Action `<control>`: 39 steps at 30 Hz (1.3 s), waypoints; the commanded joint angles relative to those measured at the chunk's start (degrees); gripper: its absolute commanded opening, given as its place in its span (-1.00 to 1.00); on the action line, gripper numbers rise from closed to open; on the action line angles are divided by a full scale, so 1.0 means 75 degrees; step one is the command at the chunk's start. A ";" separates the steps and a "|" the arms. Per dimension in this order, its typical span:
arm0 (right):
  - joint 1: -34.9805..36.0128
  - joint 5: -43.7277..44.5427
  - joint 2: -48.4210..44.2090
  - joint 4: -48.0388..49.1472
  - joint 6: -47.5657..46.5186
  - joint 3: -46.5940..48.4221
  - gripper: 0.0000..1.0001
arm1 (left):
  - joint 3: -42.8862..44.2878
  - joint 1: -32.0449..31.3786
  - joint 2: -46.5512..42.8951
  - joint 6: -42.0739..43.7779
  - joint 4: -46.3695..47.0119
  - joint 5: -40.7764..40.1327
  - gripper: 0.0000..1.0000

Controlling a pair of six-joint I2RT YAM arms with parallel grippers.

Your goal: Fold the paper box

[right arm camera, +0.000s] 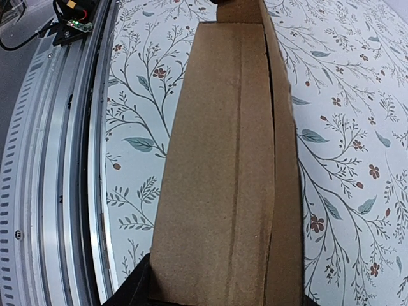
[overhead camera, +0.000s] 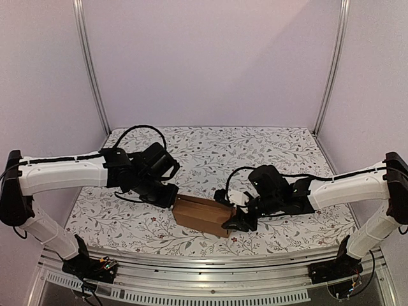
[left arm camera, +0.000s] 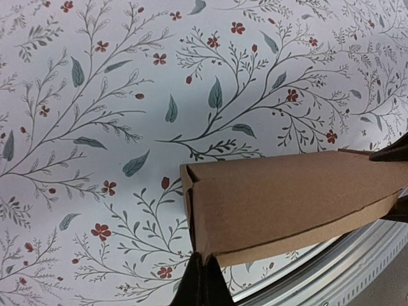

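The paper box [overhead camera: 203,215] is a slim brown cardboard box, folded up, lying on the floral cloth near the table's front edge. My left gripper [overhead camera: 167,194] is at its left end. In the left wrist view the box [left arm camera: 287,204] fills the lower right, and the gripper [left arm camera: 204,284] has its fingers nearly together, pinching the box's near-left corner edge. My right gripper [overhead camera: 239,217] holds the right end. In the right wrist view the box [right arm camera: 223,159] runs away from the gripper [right arm camera: 220,294], whose fingers [right arm camera: 131,290] clamp its two sides.
The metal rail runs along the table's front edge [right arm camera: 57,159] and shows in the left wrist view [left arm camera: 357,268]. A small circuit board with a green light [right arm camera: 73,22] sits by the rail. Frame posts [overhead camera: 92,70] stand at the back corners.
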 commanded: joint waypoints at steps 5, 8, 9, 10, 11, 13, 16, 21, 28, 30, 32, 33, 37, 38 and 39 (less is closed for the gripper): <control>-0.0029 0.0249 0.0160 -0.0073 0.0150 -0.0125 -0.66 | -0.0801 -0.0221 -0.0095 -0.0396 0.0019 0.0090 -1.00; -0.0022 0.0254 0.0165 -0.0076 0.0221 -0.0125 -0.65 | -0.0837 -0.0272 -0.0087 -0.0436 0.0112 0.0101 -1.00; -0.0017 0.0266 0.0160 -0.0073 0.0227 -0.0125 -0.64 | -0.0820 -0.0280 -0.0069 -0.0428 0.0140 0.0091 -1.00; -0.0019 0.0260 0.0155 -0.0075 0.0229 -0.0115 -0.62 | -0.0789 -0.0283 -0.0047 -0.0426 0.0139 0.0078 -1.00; -0.0021 0.0257 0.0128 -0.0073 0.0240 -0.0113 -0.61 | -0.0753 -0.0286 -0.0023 -0.0420 0.0157 0.0066 -1.00; -0.0015 0.0257 0.0080 -0.0079 0.0250 -0.0119 -0.60 | -0.0673 -0.0293 0.0017 -0.0414 0.0169 0.0055 -1.00; -0.0018 0.0281 0.0040 -0.0091 0.0244 -0.0128 -0.60 | -0.0524 -0.0291 0.0046 -0.0374 0.0154 0.0056 -1.00; -0.0020 0.0303 0.0005 -0.0131 0.0192 -0.0192 -0.60 | 0.0067 -0.0272 -0.0070 -0.0086 -0.0356 -0.0322 -0.84; -0.0019 0.0324 -0.0096 -0.0182 0.0114 -0.0264 -0.61 | 0.0941 0.0284 -0.0087 0.0837 -0.1353 -0.0437 -0.43; -0.0021 0.0316 -0.0115 -0.0189 0.0099 -0.0276 -0.61 | 0.1074 0.0480 -0.0085 0.1159 -0.1456 -0.0191 -0.34; -0.0013 0.0314 -0.0143 -0.0209 0.0079 -0.0287 -0.61 | 0.1206 0.0645 -0.0032 0.1508 -0.1570 -0.0029 -0.21; -0.0016 0.0310 -0.0155 -0.0218 0.0077 -0.0289 -0.61 | 0.1276 0.0735 0.0014 0.1702 -0.1636 0.0056 -0.15; -0.0023 0.0307 -0.0217 -0.0237 0.0054 -0.0312 -0.61 | 0.1424 0.0984 0.0317 0.2392 -0.1766 0.0439 -0.04; -0.0017 0.0306 -0.0220 -0.0249 0.0054 -0.0312 -0.61 | 0.1476 0.0993 0.0399 0.2590 -0.1757 0.0527 -0.03; -0.0021 0.0293 -0.0221 -0.0255 0.0048 -0.0312 -0.61 | 0.1524 0.0994 0.0459 0.2705 -0.1718 0.0622 -0.03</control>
